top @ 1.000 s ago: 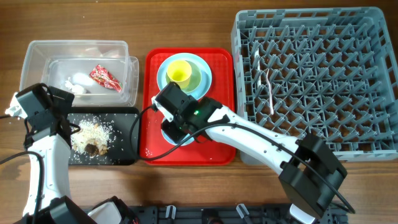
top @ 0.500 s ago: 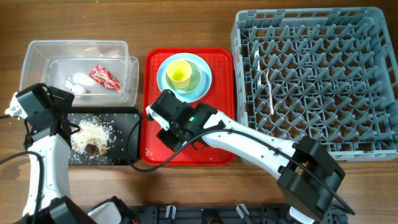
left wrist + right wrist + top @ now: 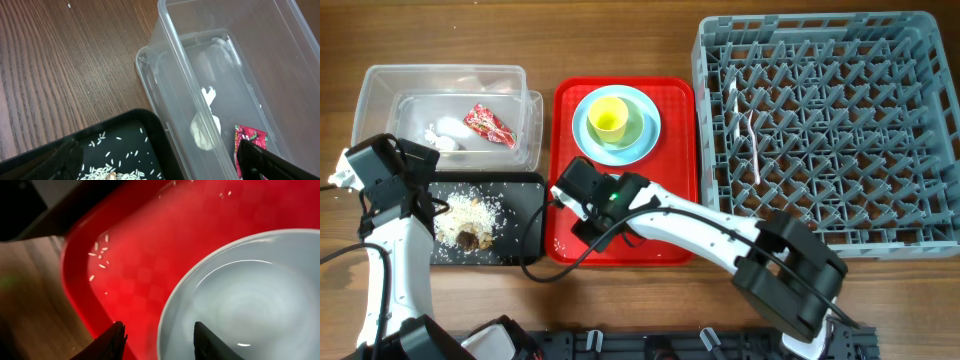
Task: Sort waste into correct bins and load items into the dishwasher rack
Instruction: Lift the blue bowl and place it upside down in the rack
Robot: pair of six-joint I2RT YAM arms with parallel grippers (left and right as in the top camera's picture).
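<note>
My right gripper (image 3: 583, 205) hangs low over the front left of the red tray (image 3: 675, 205), open. In the right wrist view its fingers (image 3: 114, 339) straddle the rim of the small light blue bowl (image 3: 250, 295), one outside and one inside, with a gap on both sides. My left gripper (image 3: 428, 180) is open above the edge between the clear tub (image 3: 380, 85) and the black tray (image 3: 520, 215), holding nothing. The tub holds the red wrapper (image 3: 488, 125) and white tissue (image 3: 445, 135). Brownish scraps and rice (image 3: 468, 220) lie in the black tray.
The light blue plate (image 3: 582, 132) at the red tray's back carries the pale green bowl (image 3: 642, 125) and yellow cup (image 3: 607, 115). White cutlery (image 3: 750, 140) lies in the large grey rack (image 3: 840, 200) on the right. A few rice grains (image 3: 100, 255) dot the red tray.
My right gripper has slid toward the front left of the red tray, now covering the small bowl from above. The left arm has not moved.
</note>
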